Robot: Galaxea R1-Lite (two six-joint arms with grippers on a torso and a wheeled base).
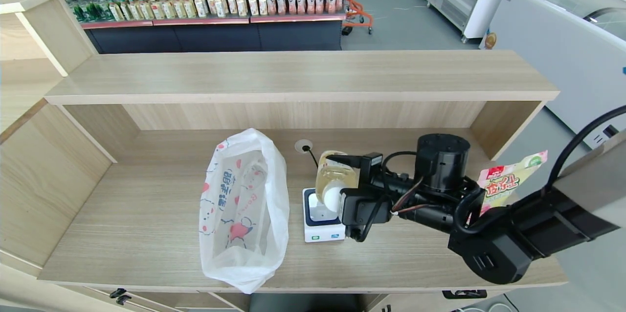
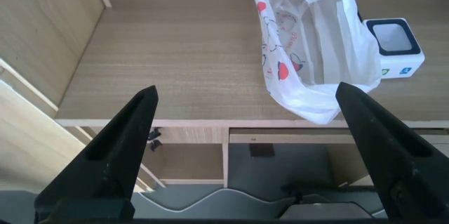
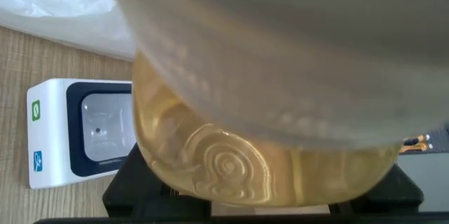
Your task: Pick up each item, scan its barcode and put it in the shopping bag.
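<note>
Right pincer (image 1: pixel 337 182) clamped, arm extended across; left pincer (image 2: pixel 247 96) spread wide.

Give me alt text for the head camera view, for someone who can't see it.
The right gripper holds a bottle of yellowish liquid above a white barcode scanner on a wooden counter. A white printed shopping bag sits open beside the scanner on the robot's left, and a snack pouch is partly hidden behind the right arm.
</note>
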